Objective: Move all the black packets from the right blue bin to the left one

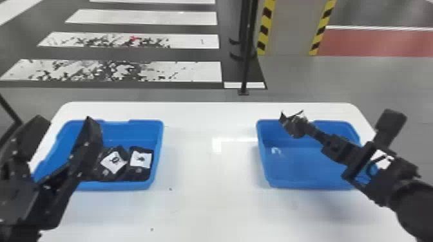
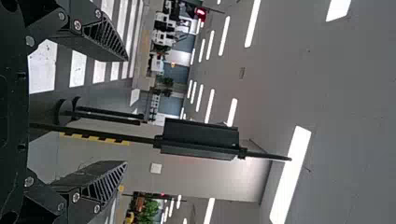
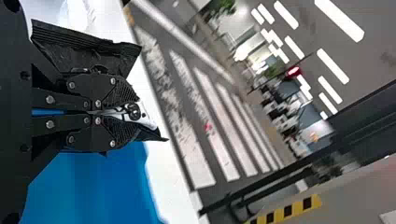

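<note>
The left arm (image 1: 19,199) was black and angular, dotted with small pale screws (image 1: 47,187). The right arm (image 1: 415,206) was black too, with a thick, rounded segment and a blunt, dark block (image 1: 391,124) jutting out near its wrist. Both pairs of jaws had black linkages with silvery screws (image 2: 76,197), and the left jaws were tapered wedges with slanting ribs along their sides.

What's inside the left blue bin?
In the left blue bin: a black packet and another packet beside it, toward its right side. Floor beneath them is covered, and the left gripper hides much of its left part.
</note>
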`<action>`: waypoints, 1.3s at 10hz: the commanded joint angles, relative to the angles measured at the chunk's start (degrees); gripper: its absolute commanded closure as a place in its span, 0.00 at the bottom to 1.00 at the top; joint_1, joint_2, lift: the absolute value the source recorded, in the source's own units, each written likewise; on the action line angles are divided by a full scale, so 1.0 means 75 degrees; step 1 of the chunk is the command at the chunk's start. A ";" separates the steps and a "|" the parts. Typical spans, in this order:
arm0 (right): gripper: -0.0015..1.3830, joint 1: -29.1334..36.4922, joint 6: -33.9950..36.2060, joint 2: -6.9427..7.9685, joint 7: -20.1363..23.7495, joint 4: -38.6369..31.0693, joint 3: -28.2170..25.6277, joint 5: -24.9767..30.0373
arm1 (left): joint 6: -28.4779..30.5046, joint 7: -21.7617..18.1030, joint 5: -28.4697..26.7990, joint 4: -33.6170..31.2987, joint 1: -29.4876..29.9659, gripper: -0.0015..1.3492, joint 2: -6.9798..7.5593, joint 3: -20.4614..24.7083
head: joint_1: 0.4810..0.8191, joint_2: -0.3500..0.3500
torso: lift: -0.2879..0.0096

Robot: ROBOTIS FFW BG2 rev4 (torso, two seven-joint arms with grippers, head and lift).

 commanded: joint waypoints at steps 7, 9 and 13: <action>0.86 -0.0370 -0.0704 -0.0112 0.0830 -0.0683 0.2666 -0.2799 | 0.3116 -0.0898 -0.0303 -0.0469 -0.0906 0.20 0.0409 -0.0684 | 0.56 0.68 | 0.50; 0.86 -0.0538 -0.0779 -0.0182 0.0830 -0.0646 0.3337 -0.3134 | 0.3510 -0.0933 -0.0196 -0.0469 -0.1019 0.20 0.0467 -0.0821 | 0.62 0.72 | 0.50; 0.86 -0.0595 -0.0817 -0.0264 0.0830 -0.0627 0.4297 -0.3576 | 0.3848 -0.0933 0.0048 -0.0431 -0.1112 0.21 0.0526 -0.0943 | 0.63 0.81 | 0.50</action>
